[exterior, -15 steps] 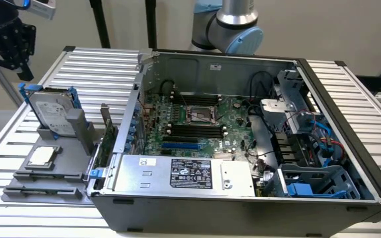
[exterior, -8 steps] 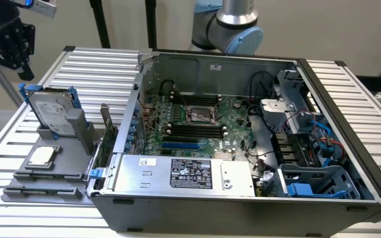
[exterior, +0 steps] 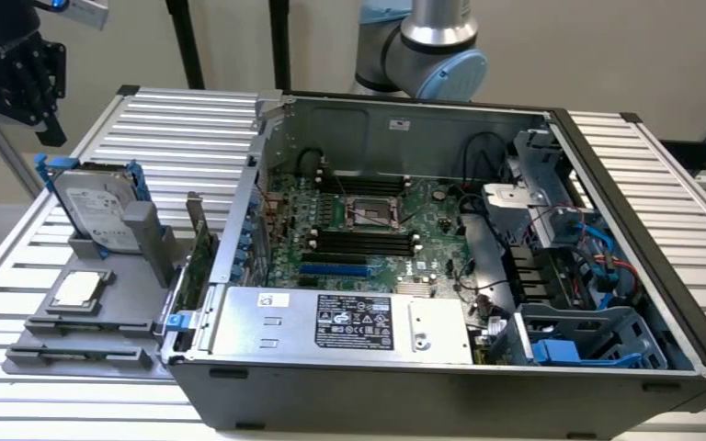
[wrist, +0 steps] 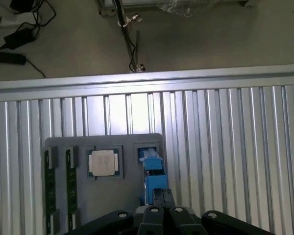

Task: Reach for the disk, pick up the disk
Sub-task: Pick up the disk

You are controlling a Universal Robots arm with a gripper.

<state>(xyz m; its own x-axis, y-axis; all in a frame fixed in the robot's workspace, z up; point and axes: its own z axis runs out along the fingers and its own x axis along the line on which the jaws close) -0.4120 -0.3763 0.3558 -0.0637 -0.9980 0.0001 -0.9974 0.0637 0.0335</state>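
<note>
We see the slatted bench (exterior: 181, 119) carrying the open computer case (exterior: 451, 386). Beside the case, near the bench edge on the exterior view's left, lies a grey tray (exterior: 34, 354). The disk (exterior: 93, 216), in its blue carrier, stands upright in a slot at the tray's far corner. The gripper (exterior: 16, 78) hangs above it, well apart, with its jaws nearly together and holding nothing. We judge the jaws must open wider than the disk's thickness, align with its top edge and descend straight, clear of the processor chip (exterior: 80, 288).

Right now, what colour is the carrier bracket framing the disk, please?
Blue; the bracket shows best in the exterior view.
</note>
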